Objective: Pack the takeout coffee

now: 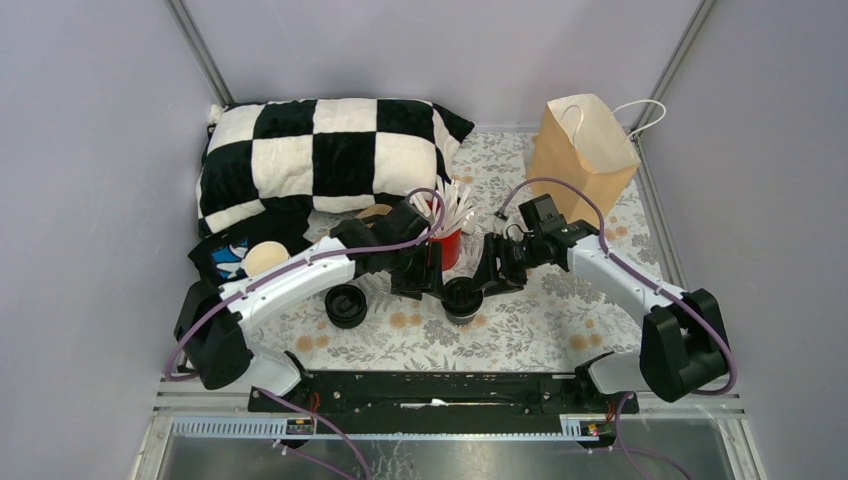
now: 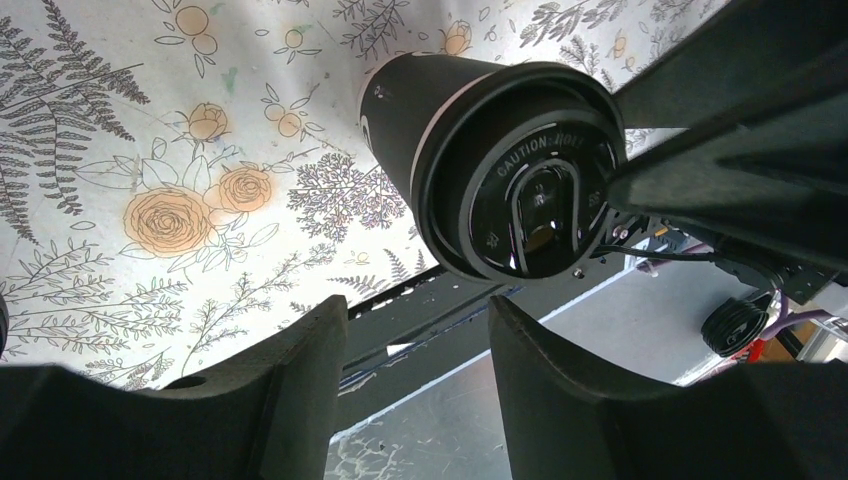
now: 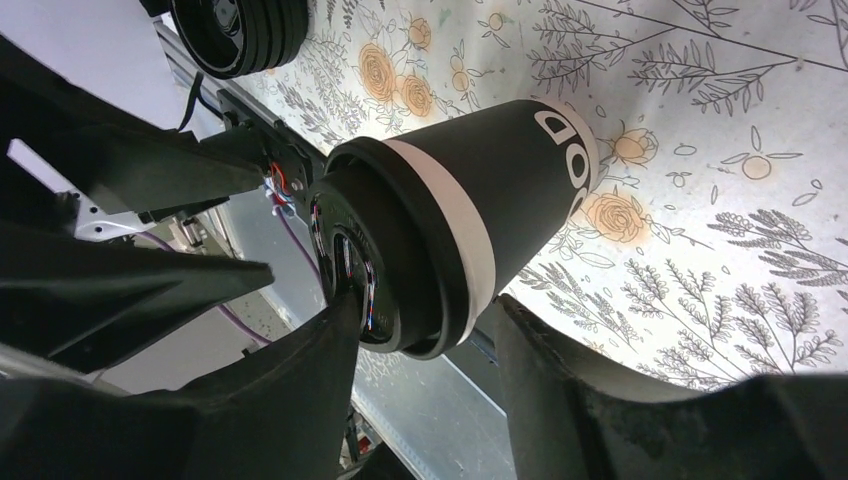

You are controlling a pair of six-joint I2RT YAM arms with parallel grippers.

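Note:
One takeout coffee cup (image 1: 462,298) stands on the flowered table cloth between both grippers. It is dark-sided with a black lid. In the left wrist view the cup (image 2: 500,160) is beyond my left gripper (image 2: 418,320), which is open with nothing between its fingers. In the right wrist view my right gripper (image 3: 425,315) is open around the lid end of the cup (image 3: 470,220). One finger (image 3: 320,360) rests against the lid top and the other stands a little off the cup wall. From above, the left gripper (image 1: 425,285) and right gripper (image 1: 490,280) flank the cup.
A brown paper bag (image 1: 583,150) stands upright at the back right. A red cup of white stirrers (image 1: 448,240) is just behind the grippers. A black round ridged lid piece (image 1: 345,305) sits left of the cup. A checkered pillow (image 1: 320,155) fills the back left.

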